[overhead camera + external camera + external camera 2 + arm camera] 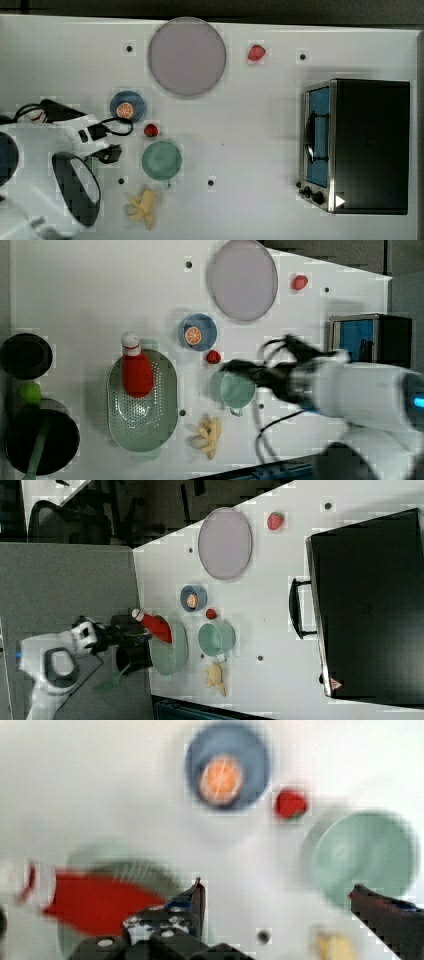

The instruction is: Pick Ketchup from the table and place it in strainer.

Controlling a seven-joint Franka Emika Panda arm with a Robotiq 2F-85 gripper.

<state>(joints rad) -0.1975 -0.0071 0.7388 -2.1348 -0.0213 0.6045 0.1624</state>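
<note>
The Ketchup, a red bottle with a white cap, lies on its side in the pale mint strainer. Its cap pokes over the rim on the side toward the top of the left view. In the right view the bottle leans on the strainer's rim. My gripper is open, its dark fingers wide apart with nothing between them. In the left view the gripper hovers to the right of the strainer, apart from the bottle. In the wrist view the bottle is beside one finger.
A teal cup stands to the right of the gripper, with a small dark-red ball and a blue bowl holding an orange slice close by. A banana, a grey-lilac plate, a strawberry, a toaster oven and two black pots also stand around.
</note>
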